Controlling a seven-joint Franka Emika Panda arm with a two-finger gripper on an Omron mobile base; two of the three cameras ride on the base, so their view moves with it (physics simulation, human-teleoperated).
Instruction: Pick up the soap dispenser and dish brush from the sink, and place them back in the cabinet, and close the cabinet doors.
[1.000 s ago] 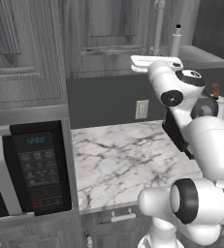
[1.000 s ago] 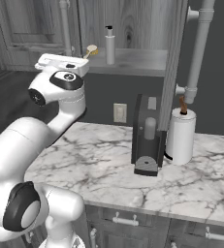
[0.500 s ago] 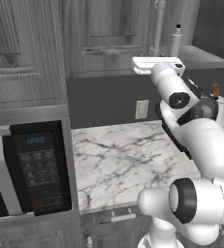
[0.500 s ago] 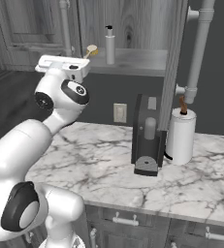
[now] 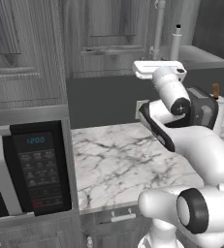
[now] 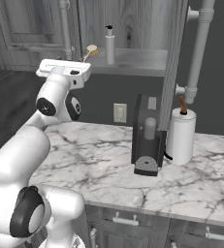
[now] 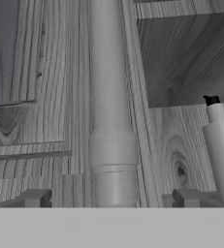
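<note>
The soap dispenser (image 6: 110, 44) stands upright on the grey shelf of the cabinet (image 6: 133, 60), up high and just past the gripper (image 7: 111, 197). In the hand view the soap dispenser (image 7: 222, 150) is off to the right of the gripper's right fingertip, with its dark pump top pointing up. From the left base view the soap dispenser (image 5: 175, 42) stands just behind the white hand.

The dish brush (image 6: 89, 51) lies on the same shelf, right next to the bottle, and its round tan head is just above the hand.

The gripper is wide open and has nothing in it. Its two dark fingertips (image 7: 34, 197) stand far apart, and a white upright pipe runs between them, a little further off. I cannot tell if the tips touch the door.

The left cabinet door is shut and the right one is open, so the shelf can be seen. The open door (image 6: 177, 53) sticks out to the right of the gripper in the right base view.

Below the gripper is the marble counter (image 6: 99, 160). A dark machine (image 6: 147, 140) and a white cylinder with a brown top (image 6: 181, 133) stand on it, to the right. A black microwave (image 5: 31, 174) sits far to the left and lower down.
</note>
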